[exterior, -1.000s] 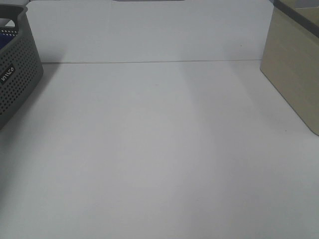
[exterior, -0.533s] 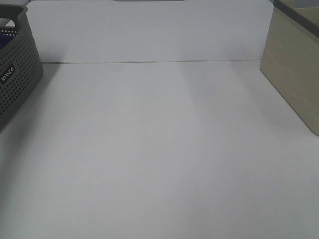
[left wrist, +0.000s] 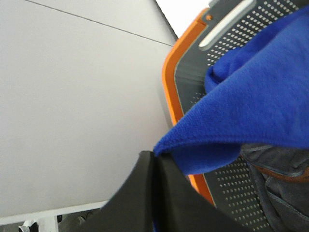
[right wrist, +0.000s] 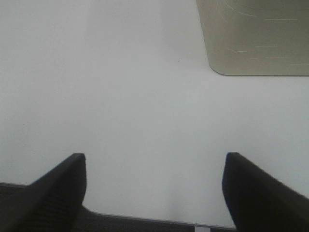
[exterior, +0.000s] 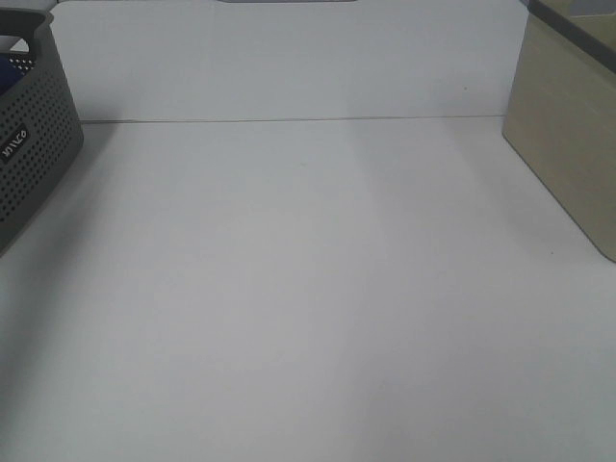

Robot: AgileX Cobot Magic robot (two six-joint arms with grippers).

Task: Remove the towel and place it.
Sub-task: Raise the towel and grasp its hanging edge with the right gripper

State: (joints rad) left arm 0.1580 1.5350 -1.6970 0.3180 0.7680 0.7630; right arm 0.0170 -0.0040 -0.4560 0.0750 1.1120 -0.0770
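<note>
I've the left gripper [left wrist: 153, 158] clamped on the towel [left wrist: 260, 92] hem to draw it out. The right gripper [right wrist: 154, 166] gapes wide, empty.

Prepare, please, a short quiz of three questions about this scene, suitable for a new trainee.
1. True or false: the left jaws are shut on an edge of the blue towel.
2. What lies under the open right jaws? A: the towel. B: the bare white table. C: a plate.
3. Fill in: in the high view, the grey basket stands at the ___ edge and the beige box at the right edge.

Key: 1 true; 2 B; 3 left.
</note>
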